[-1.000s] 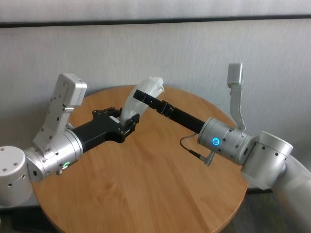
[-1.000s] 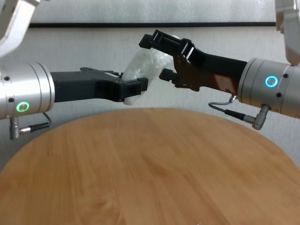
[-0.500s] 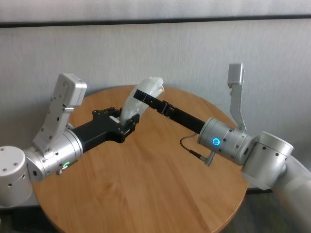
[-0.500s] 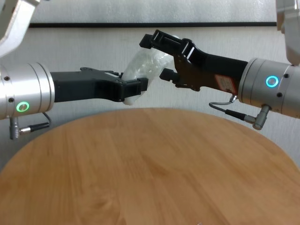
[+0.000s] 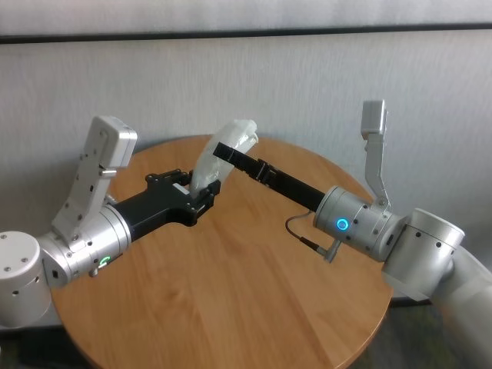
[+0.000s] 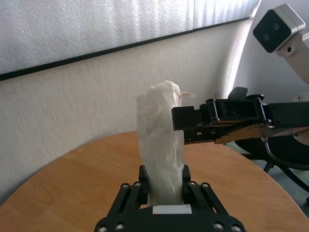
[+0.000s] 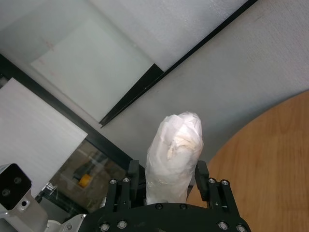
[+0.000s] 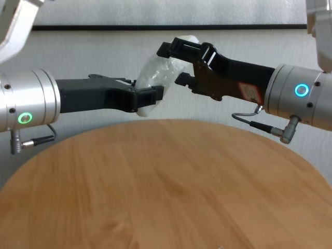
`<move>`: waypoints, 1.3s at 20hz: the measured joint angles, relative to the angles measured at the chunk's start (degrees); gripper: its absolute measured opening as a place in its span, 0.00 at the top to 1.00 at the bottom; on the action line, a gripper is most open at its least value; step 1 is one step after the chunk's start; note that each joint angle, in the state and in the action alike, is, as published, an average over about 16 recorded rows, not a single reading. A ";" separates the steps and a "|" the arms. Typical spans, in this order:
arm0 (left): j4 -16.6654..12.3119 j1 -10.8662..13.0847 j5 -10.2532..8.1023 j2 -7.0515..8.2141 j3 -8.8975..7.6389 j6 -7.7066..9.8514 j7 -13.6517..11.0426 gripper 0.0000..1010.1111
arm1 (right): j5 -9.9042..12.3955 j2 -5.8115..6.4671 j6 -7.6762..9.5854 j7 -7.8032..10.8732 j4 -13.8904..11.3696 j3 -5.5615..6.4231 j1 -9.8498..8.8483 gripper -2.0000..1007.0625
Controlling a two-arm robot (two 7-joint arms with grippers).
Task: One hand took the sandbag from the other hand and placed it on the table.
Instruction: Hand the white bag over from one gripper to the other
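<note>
The white crinkly sandbag (image 5: 209, 165) stands tilted in the air above the far part of the round wood-grain table (image 5: 231, 284). My left gripper (image 5: 201, 190), the green-ringed one, is shut on the bag's lower end, as the left wrist view (image 6: 163, 176) shows. My right gripper (image 5: 233, 152), the blue-ringed one, reaches in from the right, and its fingers are closing in on both sides of the bag's upper part (image 7: 174, 159). In the chest view the bag (image 8: 154, 72) bridges the left gripper (image 8: 149, 98) and the right gripper (image 8: 174, 63).
A grey wall stands right behind the table. A black cable (image 5: 301, 231) loops under the right wrist. Both forearms hover above the tabletop (image 8: 166, 187).
My right gripper's fingers have drawn closer together around the upper part of the sandbag. The bag's top has shifted slightly. My left arm has not moved.
</note>
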 joint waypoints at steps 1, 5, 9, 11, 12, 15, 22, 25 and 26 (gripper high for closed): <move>0.00 0.00 0.00 0.00 0.00 0.00 0.00 0.60 | 0.00 0.00 0.00 0.00 0.00 0.01 -0.01 0.28; 0.00 0.00 0.00 0.00 0.00 0.00 0.00 0.60 | -0.02 0.00 -0.02 0.00 -0.02 0.03 -0.02 0.39; -0.01 0.00 0.00 0.00 0.00 0.00 -0.01 0.60 | -0.03 0.00 -0.03 0.00 -0.04 0.04 -0.04 0.47; -0.01 0.00 0.00 0.00 0.00 0.00 -0.01 0.60 | -0.04 0.00 -0.04 0.00 -0.05 0.05 -0.05 0.50; -0.01 0.00 0.00 0.00 0.00 0.00 -0.01 0.60 | -0.04 0.00 -0.04 0.00 -0.06 0.05 -0.05 0.51; -0.01 0.00 0.00 0.00 0.00 0.00 -0.01 0.60 | -0.04 0.00 -0.04 0.01 -0.07 0.06 -0.06 0.53; -0.01 0.00 0.00 0.00 0.00 0.00 0.00 0.60 | -0.04 -0.01 -0.04 0.01 -0.09 0.06 -0.07 0.53; -0.01 0.00 0.00 0.00 0.00 0.00 0.00 0.60 | 0.00 0.00 -0.06 -0.01 -0.11 0.04 -0.08 0.53; -0.01 0.00 0.00 0.00 0.00 0.00 0.00 0.60 | 0.04 0.01 -0.09 -0.01 -0.12 0.01 -0.08 0.53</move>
